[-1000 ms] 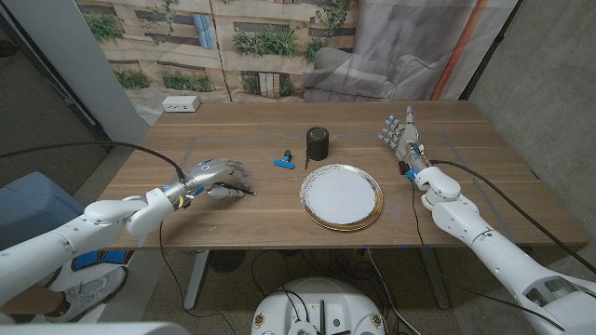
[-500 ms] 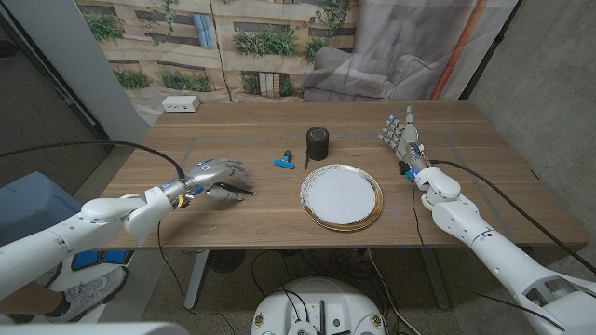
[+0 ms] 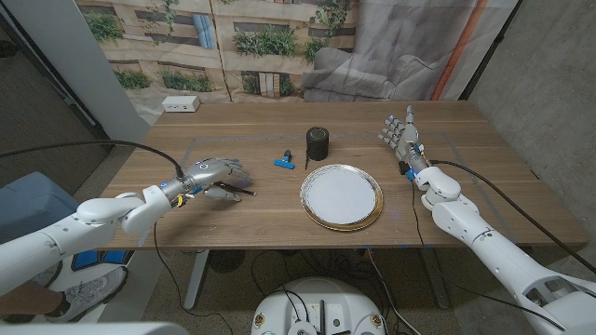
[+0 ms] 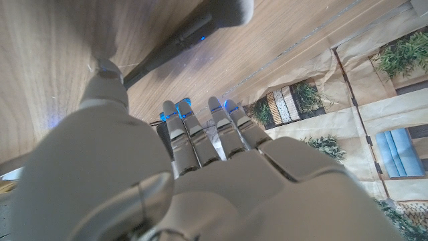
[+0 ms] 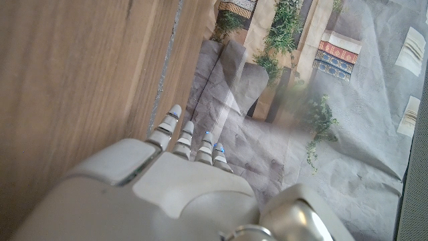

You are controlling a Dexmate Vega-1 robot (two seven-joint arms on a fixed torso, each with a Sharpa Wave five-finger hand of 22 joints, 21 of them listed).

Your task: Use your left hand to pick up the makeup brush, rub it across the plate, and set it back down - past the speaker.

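Observation:
The makeup brush (image 3: 237,192), with a dark handle and a grey bristle head (image 4: 226,9), lies on the wood at the table's left. My left hand (image 3: 210,174) hovers right over it. The fingers (image 4: 200,130) reach out above the handle, and the thumb (image 4: 107,75) is at the handle's end. No grip on the brush shows. The gold-rimmed white plate (image 3: 341,197) sits right of centre. The black cylindrical speaker (image 3: 318,142) stands just behind the plate. My right hand (image 3: 402,136) stands at the table's right with its fingers straight, holding nothing.
A small blue and black object (image 3: 284,160) lies between the brush and the speaker. A white box (image 3: 181,104) sits at the far left corner. A cable (image 3: 140,149) runs from my left wrist off the table's left edge.
My left hand has opened somewhat over the brush. The brush, the plate, the speaker and my right hand have stayed in place.

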